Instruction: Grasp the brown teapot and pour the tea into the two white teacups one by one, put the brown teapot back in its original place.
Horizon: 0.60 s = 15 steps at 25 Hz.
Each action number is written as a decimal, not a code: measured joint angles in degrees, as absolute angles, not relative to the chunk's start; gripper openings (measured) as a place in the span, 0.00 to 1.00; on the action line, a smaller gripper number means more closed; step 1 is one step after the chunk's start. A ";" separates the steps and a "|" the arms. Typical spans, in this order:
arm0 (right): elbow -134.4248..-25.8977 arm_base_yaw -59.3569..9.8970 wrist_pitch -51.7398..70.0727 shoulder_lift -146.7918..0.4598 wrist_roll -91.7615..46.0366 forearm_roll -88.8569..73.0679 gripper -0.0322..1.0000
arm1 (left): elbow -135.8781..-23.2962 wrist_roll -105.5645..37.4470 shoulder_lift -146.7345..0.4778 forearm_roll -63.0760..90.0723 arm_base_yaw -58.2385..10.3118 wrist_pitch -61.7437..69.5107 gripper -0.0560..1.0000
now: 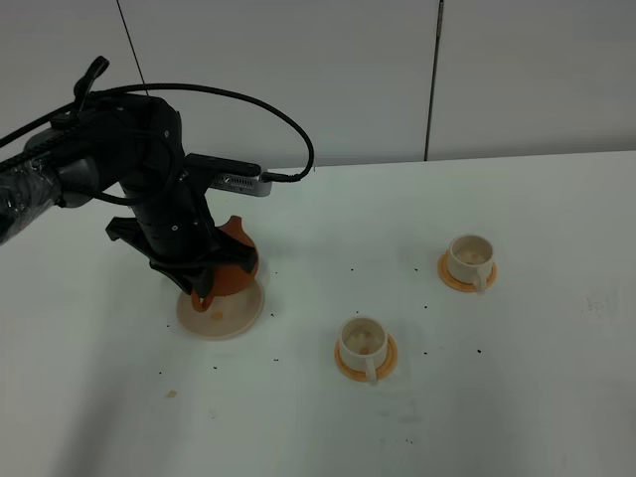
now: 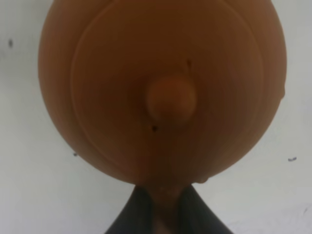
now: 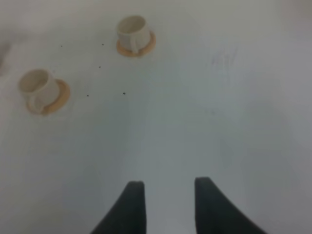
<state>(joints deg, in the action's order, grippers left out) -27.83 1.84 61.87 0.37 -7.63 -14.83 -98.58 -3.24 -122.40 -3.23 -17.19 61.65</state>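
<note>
White tabletop flecked with dark specks, pale panelled wall behind.

Left claw [image 2: 163, 197] pressed together on the stubby handle of a round reddish-brown clay teapot [image 2: 58, 87]. Dark fingers [image 2: 126, 222] flanking the handle, lid knob [image 2: 170, 100] straight ahead of the claw. Pot directly in front of and below the claw, over a pale cream round saucer [image 1: 234, 316]. Touching the saucer or just clear of it: cannot tell.

Two small cream-white teacups on orange saucers, well away from the claw toward the right arm's side: nearer cup [image 1: 364, 340] and farther cup [image 1: 470, 256], apart from each other. Insides faintly tan; filled or not, unclear.

Right claw [image 3: 165, 195] spread, nothing between, hanging over bare table.

Judged step: handling the pot at its saucer, lift-off or set-down.
- Firm pinch wanted: short handle, heavy body, likely to swing spout-down.
- Hold level, lid uppermost.
- Travel straight up or down over the saucer's centre, slowly, with no sideways drag across the rim.
- Steer wide of the nearer cup.
</note>
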 joint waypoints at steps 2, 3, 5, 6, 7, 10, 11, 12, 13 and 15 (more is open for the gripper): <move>-27.83 1.84 61.87 0.37 -7.63 -14.83 0.27 | -98.58 -7.65 -121.95 -3.23 -17.19 61.32 0.22; -27.83 1.84 61.87 0.37 -7.63 -14.83 0.27 | -98.58 -10.16 -121.90 -3.23 -17.19 61.20 0.22; -27.83 1.84 61.87 0.37 -7.63 -14.83 0.27 | -98.58 -15.22 -121.84 -3.23 -17.19 60.80 0.22; -27.83 1.84 61.87 0.37 -7.63 -14.83 0.27 | -98.58 -18.14 -121.78 -3.23 -17.19 60.71 0.22; -27.83 1.84 61.87 0.37 -7.63 -14.83 0.27 | -98.58 -20.53 -121.65 -3.23 -17.19 60.65 0.22; -27.83 1.84 61.87 0.37 -7.63 -14.83 0.27 | -98.58 -27.98 -121.52 -3.23 -17.19 59.95 0.22; -27.83 1.84 61.87 0.37 -7.63 -14.83 0.27 | -98.58 -29.63 -121.52 -3.23 -17.19 59.30 0.22; -27.83 1.84 61.87 0.37 -7.63 -14.83 0.27 | -98.58 -31.08 -121.52 -3.00 -17.19 58.66 0.22; -27.83 1.84 61.87 0.37 -7.63 -14.83 0.27 | -98.58 -32.83 -121.52 -2.53 -17.19 57.81 0.22; -27.83 1.84 61.87 0.37 -7.63 -14.83 0.27 | -98.58 -35.32 -121.52 -1.44 -17.19 56.20 0.22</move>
<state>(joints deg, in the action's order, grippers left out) -27.83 1.84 61.87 0.37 -7.63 -14.83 -98.58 -35.32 -121.52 -1.44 -17.19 56.20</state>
